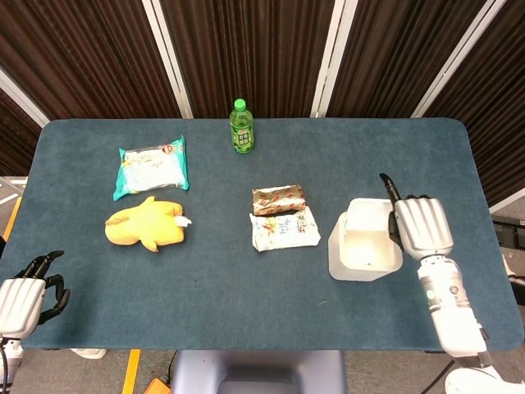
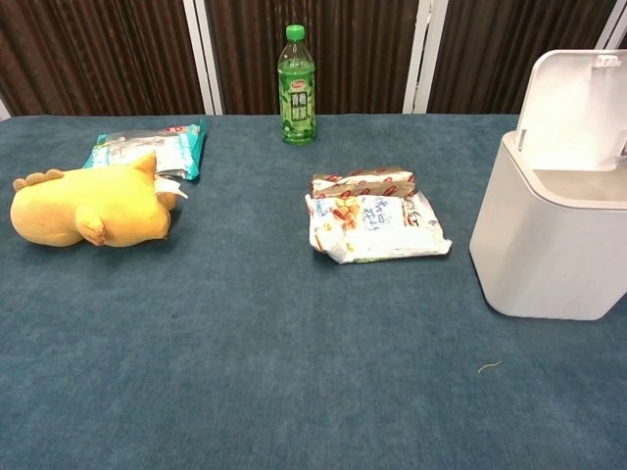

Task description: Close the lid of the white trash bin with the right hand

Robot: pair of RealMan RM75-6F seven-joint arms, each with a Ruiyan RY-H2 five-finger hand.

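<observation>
The white trash bin [image 1: 338,250] stands on the right side of the blue table, its hinged lid [image 2: 578,108] still upright at the back. In the head view my right hand [image 1: 420,228] hovers back-up at the bin's right rim, beside the raised lid [image 1: 369,208]. One finger points toward the far edge and the hand holds nothing. Whether it touches the lid I cannot tell. The chest view shows the bin [image 2: 549,255] but not this hand. My left hand [image 1: 23,299] hangs off the near left corner, fingers curled, holding nothing.
Two snack packs [image 1: 283,220] lie left of the bin. A yellow plush toy [image 1: 146,224] and a teal packet [image 1: 152,167] sit at the left. A green bottle [image 1: 241,127] stands at the far edge.
</observation>
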